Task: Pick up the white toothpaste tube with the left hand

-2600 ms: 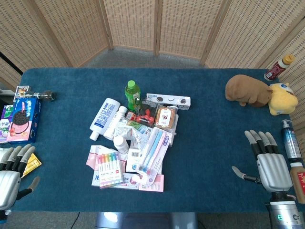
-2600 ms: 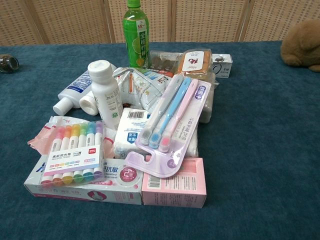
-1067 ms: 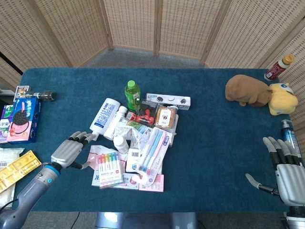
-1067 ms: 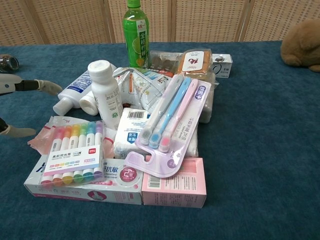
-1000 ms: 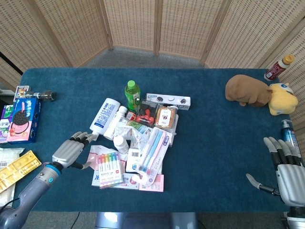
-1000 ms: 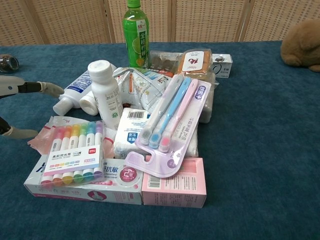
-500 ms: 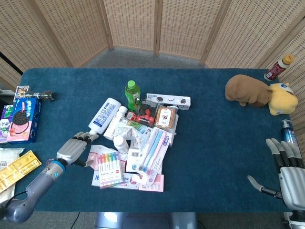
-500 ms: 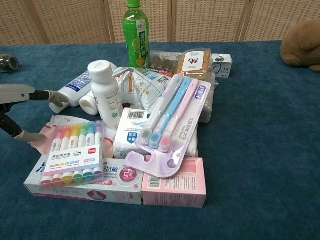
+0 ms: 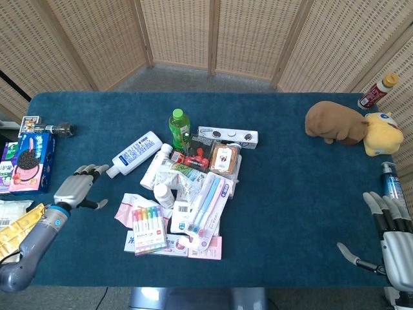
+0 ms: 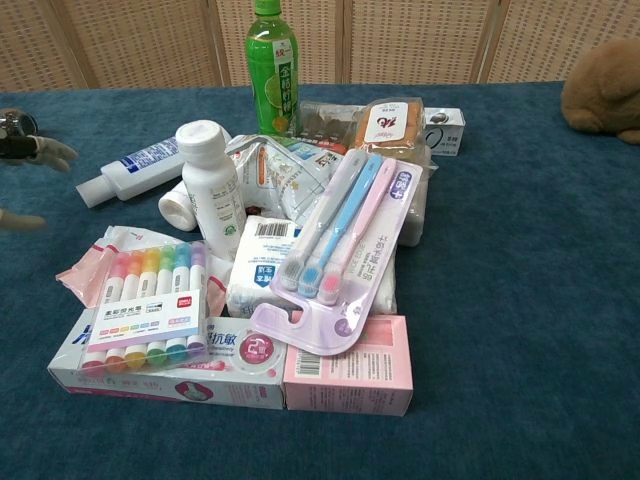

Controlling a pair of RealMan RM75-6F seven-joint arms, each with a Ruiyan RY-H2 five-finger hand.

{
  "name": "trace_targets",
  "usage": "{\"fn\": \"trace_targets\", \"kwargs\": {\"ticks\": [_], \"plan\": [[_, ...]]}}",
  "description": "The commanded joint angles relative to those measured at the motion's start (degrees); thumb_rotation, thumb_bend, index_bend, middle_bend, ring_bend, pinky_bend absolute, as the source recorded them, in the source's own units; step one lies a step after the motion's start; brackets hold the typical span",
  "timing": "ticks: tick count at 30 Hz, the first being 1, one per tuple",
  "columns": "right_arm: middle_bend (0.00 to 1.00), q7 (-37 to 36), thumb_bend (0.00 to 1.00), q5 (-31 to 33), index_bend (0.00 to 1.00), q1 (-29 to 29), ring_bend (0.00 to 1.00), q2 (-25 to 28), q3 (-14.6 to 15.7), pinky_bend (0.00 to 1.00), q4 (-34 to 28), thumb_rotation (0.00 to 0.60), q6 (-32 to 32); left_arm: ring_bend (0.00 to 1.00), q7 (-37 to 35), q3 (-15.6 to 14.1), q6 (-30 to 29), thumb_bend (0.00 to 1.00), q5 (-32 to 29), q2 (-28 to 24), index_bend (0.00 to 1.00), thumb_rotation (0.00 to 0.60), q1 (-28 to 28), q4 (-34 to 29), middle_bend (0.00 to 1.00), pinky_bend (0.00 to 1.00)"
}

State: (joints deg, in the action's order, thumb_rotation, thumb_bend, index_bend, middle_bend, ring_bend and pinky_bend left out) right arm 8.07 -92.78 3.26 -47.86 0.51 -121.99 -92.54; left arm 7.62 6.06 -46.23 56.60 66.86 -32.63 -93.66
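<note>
The white toothpaste tube [image 9: 134, 154] lies flat at the left side of the pile, cap end pointing left and toward me; the chest view shows the tube [image 10: 128, 168] too. My left hand [image 9: 74, 188] hovers to the left of its cap, fingers spread and empty, a small gap between fingertips and tube. At the chest view's left edge only the fingertips [image 10: 40, 150] of that hand show. My right hand [image 9: 393, 236] is at the table's near right corner, fingers apart, holding nothing.
The pile holds a green bottle [image 9: 179, 126], a white pill bottle [image 10: 213, 188], a highlighter pack [image 9: 147, 224] and a toothbrush pack [image 9: 208, 201]. A cookie box [image 9: 29, 161] and a yellow packet [image 9: 16, 223] lie far left. Plush toys [image 9: 348, 126] sit at the far right.
The toothpaste tube has swung round, its cap end sliding left away from the pile. My left hand has drawn back to the left. The right hand has barely shifted.
</note>
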Motion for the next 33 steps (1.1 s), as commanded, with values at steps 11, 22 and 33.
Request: {"fn": "trace_targets", "kwargs": {"ticks": [11, 22, 33], "plan": [[0.0, -4.0, 0.22, -1.1, 0.0, -0.5, 0.0, 0.2, 0.3, 0.0, 1.1, 0.377, 1.6, 0.0, -5.9, 5.6, -8.4, 0.33, 2.5, 0.1, 0.0, 0.494, 2.0, -0.2, 0.0, 0.0], [0.0, -5.7, 0.22, -0.7, 0.0, 0.2, 0.0, 0.7, 0.5, 0.0, 1.7, 0.366, 1.1, 0.0, 3.9, 7.1, -1.8, 0.33, -13.1, 7.0, 0.0, 0.494, -6.4, 6.7, 0.0, 0.0], [0.0, -7.1, 0.22, -0.7, 0.0, 0.7, 0.0, 1.3, 0.7, 0.0, 1.6, 0.363, 0.9, 0.0, 7.3, 6.8, 3.0, 0.33, -20.9, 14.7, 0.0, 0.495, -12.6, 16.7, 0.0, 0.0]]}}
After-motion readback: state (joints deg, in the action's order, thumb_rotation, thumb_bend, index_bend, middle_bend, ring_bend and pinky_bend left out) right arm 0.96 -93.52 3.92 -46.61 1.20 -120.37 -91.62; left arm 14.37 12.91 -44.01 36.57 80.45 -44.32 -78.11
